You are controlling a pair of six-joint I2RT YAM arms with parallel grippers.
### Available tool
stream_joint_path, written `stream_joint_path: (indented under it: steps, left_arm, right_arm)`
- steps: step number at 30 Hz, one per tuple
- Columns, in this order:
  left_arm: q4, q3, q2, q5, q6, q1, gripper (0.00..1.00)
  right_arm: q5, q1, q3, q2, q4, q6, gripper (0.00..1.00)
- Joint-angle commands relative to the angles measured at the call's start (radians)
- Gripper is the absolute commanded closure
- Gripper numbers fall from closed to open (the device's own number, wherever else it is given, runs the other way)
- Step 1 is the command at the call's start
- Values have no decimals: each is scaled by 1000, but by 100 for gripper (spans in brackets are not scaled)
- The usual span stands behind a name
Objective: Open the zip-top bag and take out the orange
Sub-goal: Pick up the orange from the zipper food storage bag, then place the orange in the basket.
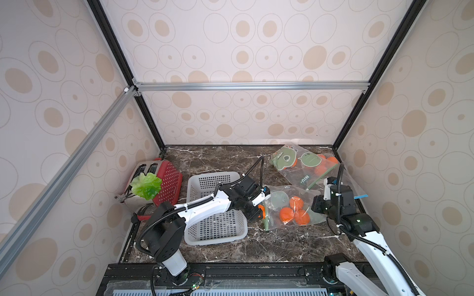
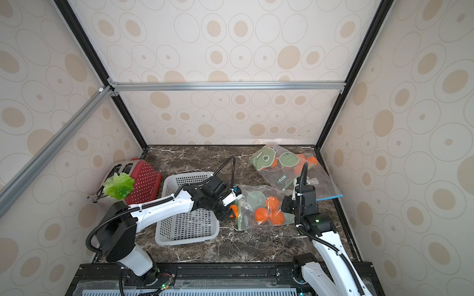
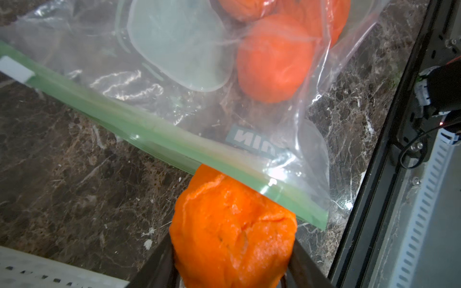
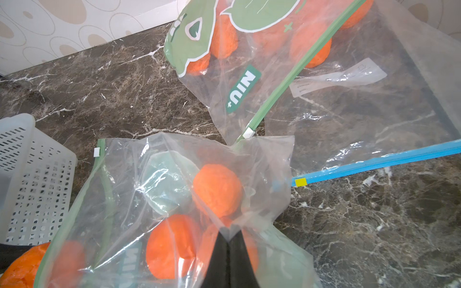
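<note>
Bright-orange orange (image 3: 232, 229), clear zip-top bag (image 3: 82, 37) with green strip, pale grey basket (image 1: 215, 240), red white-dotted toaster (image 1: 169, 179), brown white-veined marble table (image 1: 282, 246)

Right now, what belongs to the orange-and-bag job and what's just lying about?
Job: clear green-zip plastic bag, round orange fruit in left end effector, right end effector pinching it.
Lying about: white perforated plastic basket, red toaster, green lettuce leaf, second green-zip bag, blue-zip bag.

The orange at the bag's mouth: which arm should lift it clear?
Left. The left gripper holds the orange at the green zip, next to the basket; the right gripper is shut on the bag at its far end, anchoring it.
</note>
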Motion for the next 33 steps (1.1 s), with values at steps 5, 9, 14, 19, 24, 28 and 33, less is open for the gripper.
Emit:
stream_joint_path:
  steps: [5, 9, 14, 19, 24, 28, 33]
  left_arm:
    - [57, -33, -199, -120, -54, 11, 53]
    - [84, -87, -287, -260, -120, 18, 51]
    - [82, -192, -379, -431, -242, 101, 54]
    - [110, -323, -460, -472, -354, 219, 49]
    - [111, -377, -443, -487, -387, 269, 48]
    - [113, -382, -397, -495, -393, 273, 45]
    - [123, -377, -349, -482, -388, 275, 27]
  right_arm:
    - [-1, -10, -18, -8, 10, 0, 100]
    - [-6, -12, -16, -6, 11, 0, 100]
    - [-13, -13, -19, -9, 14, 0, 100]
    - [-25, -15, -18, 0, 21, 0, 100]
    - [-34, -15, -17, 8, 22, 0, 100]
    - [-35, -15, -19, 4, 20, 0, 100]
    - [-35, -16, -22, 2, 21, 3, 100]
